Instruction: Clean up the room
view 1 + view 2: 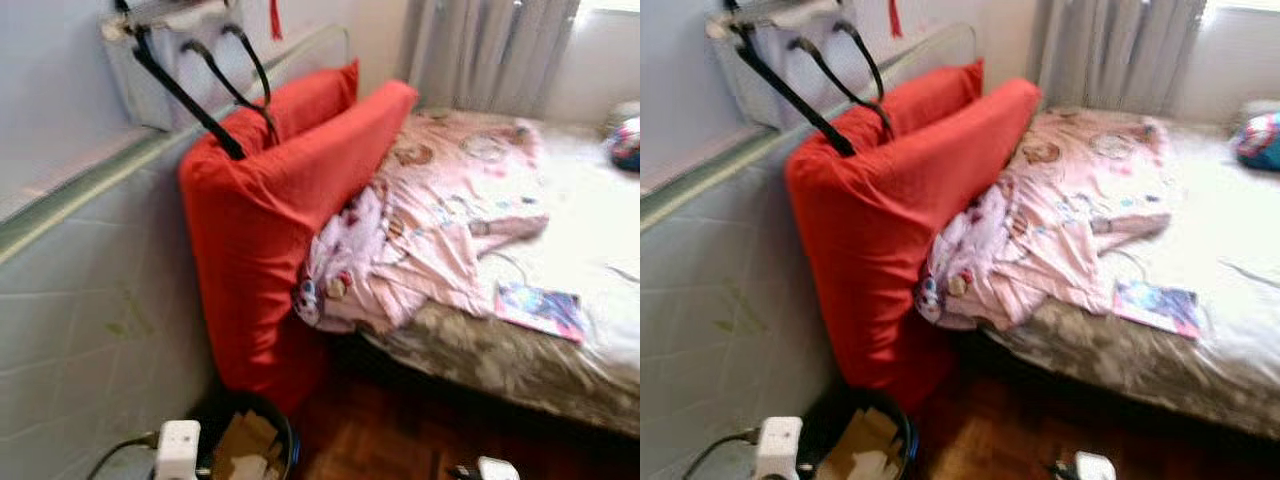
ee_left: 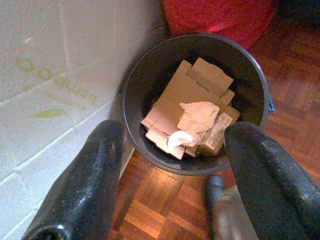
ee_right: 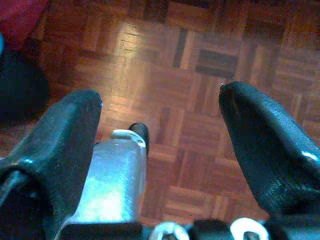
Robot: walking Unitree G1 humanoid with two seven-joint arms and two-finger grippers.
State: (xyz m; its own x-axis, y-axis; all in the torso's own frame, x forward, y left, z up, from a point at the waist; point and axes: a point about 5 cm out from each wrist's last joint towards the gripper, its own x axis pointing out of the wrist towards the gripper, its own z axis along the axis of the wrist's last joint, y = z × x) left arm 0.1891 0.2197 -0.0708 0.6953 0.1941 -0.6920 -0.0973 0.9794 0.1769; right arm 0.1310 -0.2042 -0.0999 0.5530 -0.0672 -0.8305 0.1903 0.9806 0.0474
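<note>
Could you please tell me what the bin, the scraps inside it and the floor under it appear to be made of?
The bin looks like dark plastic: smooth, slightly glossy wall. The scraps seem brown cardboard, flat with folded flaps, topped by crumpled white paper. The floor appears to be wood parquet, small blocks with a glossy sheen.

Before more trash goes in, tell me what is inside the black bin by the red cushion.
The black bin holds flattened cardboard with crumpled white paper on top. The left gripper hovers open above it. Whatever lies beneath the cardboard is covered.
</note>
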